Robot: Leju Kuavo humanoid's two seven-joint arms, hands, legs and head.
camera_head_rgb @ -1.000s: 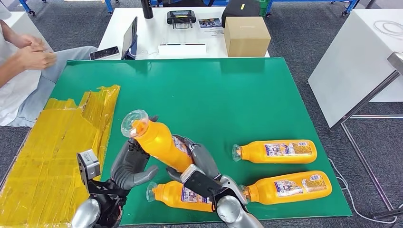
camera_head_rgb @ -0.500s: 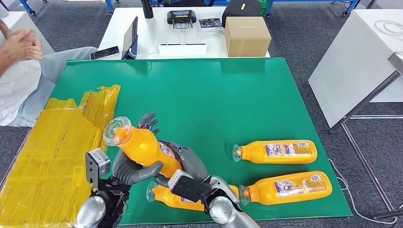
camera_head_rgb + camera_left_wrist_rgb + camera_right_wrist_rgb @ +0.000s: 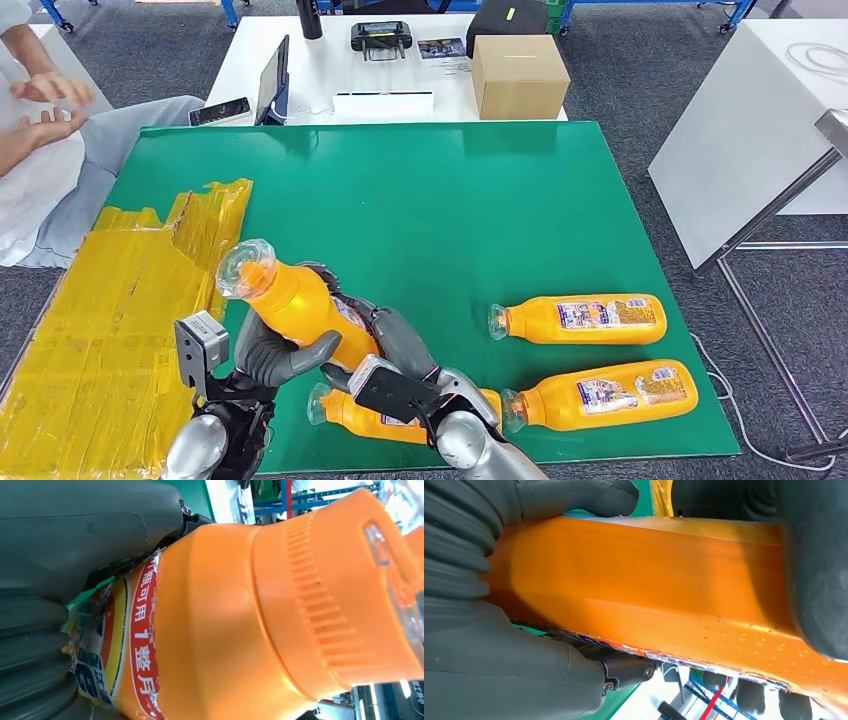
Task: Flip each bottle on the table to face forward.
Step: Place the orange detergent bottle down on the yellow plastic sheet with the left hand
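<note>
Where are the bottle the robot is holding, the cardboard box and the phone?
held bottle (image 3: 300, 305), head view, orange body below the cap.
cardboard box (image 3: 519, 76), head view, its top face.
phone (image 3: 220, 111), head view, its dark screen.

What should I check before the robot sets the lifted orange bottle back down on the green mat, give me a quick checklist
1. Left hand grips the lifted bottle: ok.
2. Right hand grips it too: ok.
3. Label facing forward: cannot tell; the left wrist view shows only part of the label.
4. Cap on: ok, clear cover over the orange cap.
5. Drop spot free: not ok, another bottle lies directly under the hands.
6. Bare green mat farther back: ok.
</note>
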